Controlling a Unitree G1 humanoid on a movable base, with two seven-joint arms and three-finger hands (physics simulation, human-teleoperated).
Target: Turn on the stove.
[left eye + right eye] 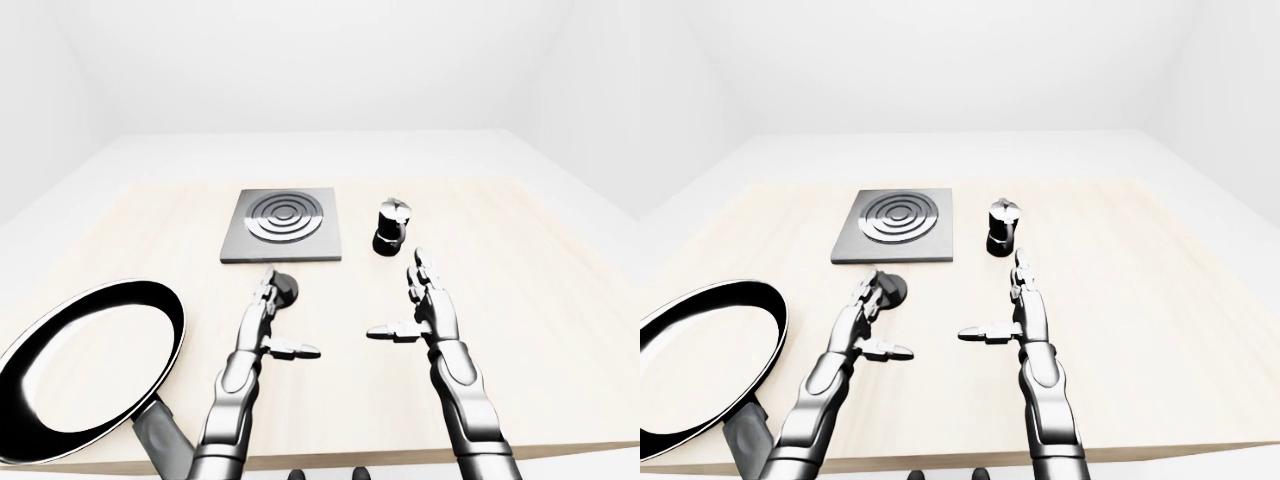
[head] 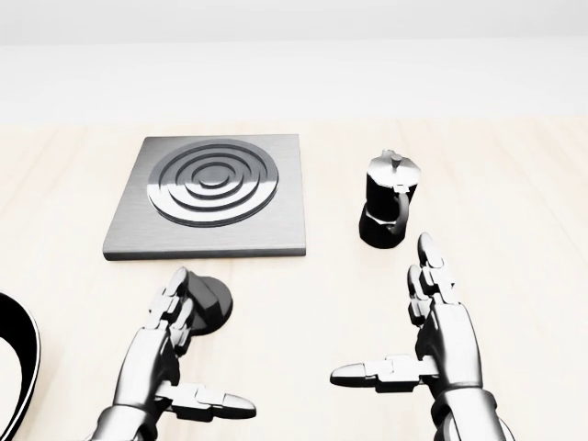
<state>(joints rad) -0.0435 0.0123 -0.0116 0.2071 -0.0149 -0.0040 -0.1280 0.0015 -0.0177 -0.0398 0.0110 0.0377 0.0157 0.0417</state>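
Both arms are reaching out over a pale wooden desk [image 1: 560,300], seen from the robot's head. The left hand [image 2: 175,340] is hovering with its fingers spread wide and extended, thumb pointing toward the right of the head view, gripping nothing. Just beyond its fingertips, a dark round stove knob [image 2: 211,301] is lying on the desk, partly hidden by the fingers; whether they are touching it cannot be told. Farther up the view from the left hand, the stove [image 2: 276,220], a flat grey square plate with a burner of concentric rings, is sitting on the desk.

The right hand [image 2: 432,331] is also standing wide open, fingers straight and thumb pointing left toward the other hand, holding nothing. Just above its fingertips in the head view, a black and silver moka pot [image 2: 390,200] is standing upright, apart from the hand and beside the stove's right edge.

Well to the left of the left hand, a black frying pan [image 1: 90,360] is resting at the desk's near edge.
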